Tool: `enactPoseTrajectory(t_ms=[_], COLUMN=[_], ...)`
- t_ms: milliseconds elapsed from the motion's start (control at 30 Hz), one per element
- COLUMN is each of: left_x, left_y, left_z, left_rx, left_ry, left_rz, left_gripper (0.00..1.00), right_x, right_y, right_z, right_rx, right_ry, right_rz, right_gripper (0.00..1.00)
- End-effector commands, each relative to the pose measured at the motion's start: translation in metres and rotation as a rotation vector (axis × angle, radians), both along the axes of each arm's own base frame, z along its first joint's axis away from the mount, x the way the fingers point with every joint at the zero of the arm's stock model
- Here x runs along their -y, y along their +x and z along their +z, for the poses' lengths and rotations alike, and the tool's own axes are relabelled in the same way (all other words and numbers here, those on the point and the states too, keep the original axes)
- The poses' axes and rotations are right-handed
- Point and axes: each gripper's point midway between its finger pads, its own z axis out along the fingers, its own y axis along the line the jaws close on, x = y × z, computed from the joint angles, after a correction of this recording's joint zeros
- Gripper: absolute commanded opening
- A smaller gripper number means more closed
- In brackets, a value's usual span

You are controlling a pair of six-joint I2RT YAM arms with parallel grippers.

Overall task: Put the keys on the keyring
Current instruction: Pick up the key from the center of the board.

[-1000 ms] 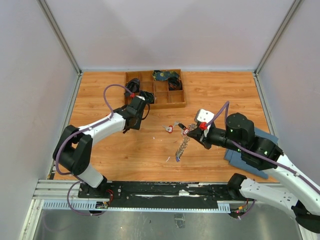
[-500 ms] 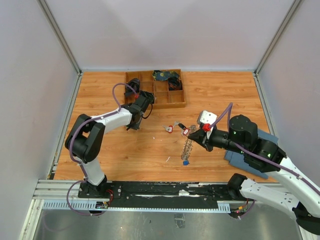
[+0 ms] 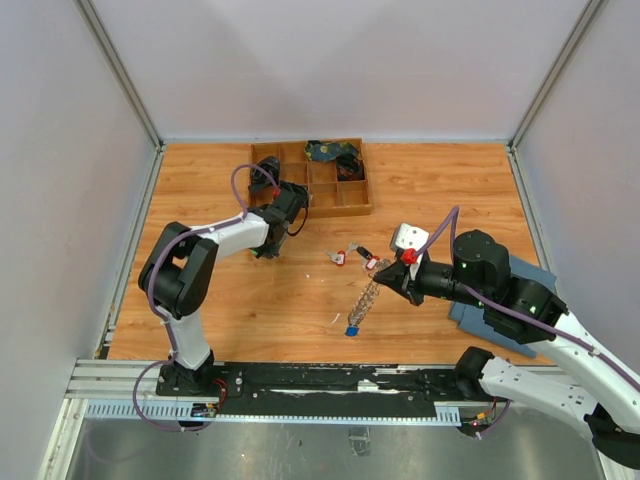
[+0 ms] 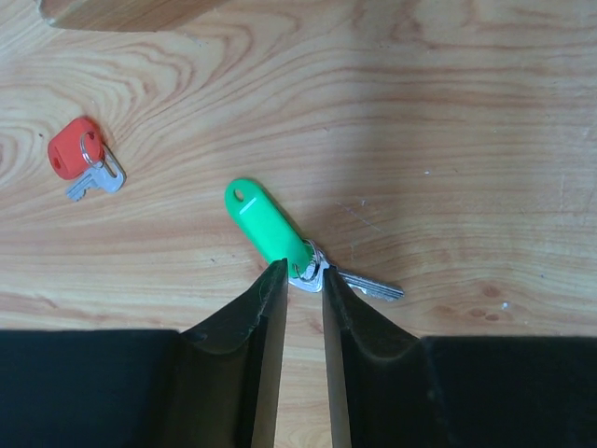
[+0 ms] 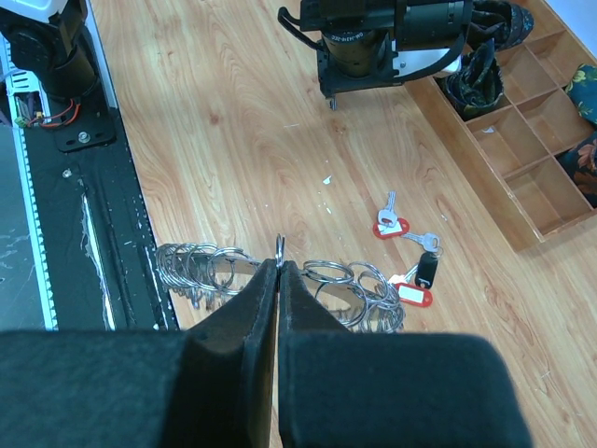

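Observation:
The keyring is a string of linked metal rings, and it hangs from my right gripper, which is shut on one ring. In the top view it dangles from the gripper down to a blue tag. Loose keys lie beyond it: two with red tags and one with a black tag. My left gripper is closing on the small ring of a green-tagged key lying on the table. A red-headed key lies to its left.
A wooden compartment tray with dark cloth items stands at the back, just behind the left gripper. A blue pad lies under the right arm. A black rail runs along the near edge.
The left gripper has lowered slightly toward the table. The right gripper has moved a little nearer and the hanging rings have swung left.

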Motion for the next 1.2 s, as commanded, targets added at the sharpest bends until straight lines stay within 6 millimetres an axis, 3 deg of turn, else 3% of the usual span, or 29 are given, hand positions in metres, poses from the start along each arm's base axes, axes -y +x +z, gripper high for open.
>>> enactPoseTrajectory(t_ms=[0, 167, 367, 467, 633, 833, 1033, 1167], left_x=[-0.004, -0.008, -0.009, -0.01, -0.002, 0.031, 0.068, 0.099], left_y=[0.009, 0.011, 0.011, 0.011, 0.01, 0.005, -0.011, -0.034], left_z=[0.002, -0.001, 0.0, 0.005, 0.028, 0.087, 0.175, 0.235], left_rx=[0.013, 0.005, 0.007, 0.014, 0.052, 0.162, 0.336, 0.46], left_ry=[0.03, 0.049, 0.055, 0.053, -0.011, -0.239, -0.499, -0.612], left_rz=[0.008, 0.013, 0.02, 0.024, 0.015, -0.067, -0.215, -0.377], left_gripper=[0.26, 0.22, 0.1, 0.01, 0.01, 0.0, 0.01, 0.01], right_x=[-0.003, -0.003, -0.003, 0.0, 0.007, 0.004, -0.003, -0.016], right_y=[0.003, 0.002, 0.0, -0.001, 0.003, 0.002, 0.008, 0.003], right_z=[0.014, 0.014, 0.017, 0.02, 0.026, 0.028, 0.023, 0.015], right_rx=[0.018, 0.015, 0.026, 0.045, 0.057, 0.003, -0.055, -0.131], right_ry=[0.057, 0.058, 0.063, 0.061, 0.04, 0.0, -0.01, -0.016], right_rz=[-0.004, 0.0, 0.01, 0.012, -0.023, -0.014, -0.038, 0.037], right_gripper=[0.01, 0.0, 0.01, 0.01, 0.01, 0.01, 0.01, 0.01])
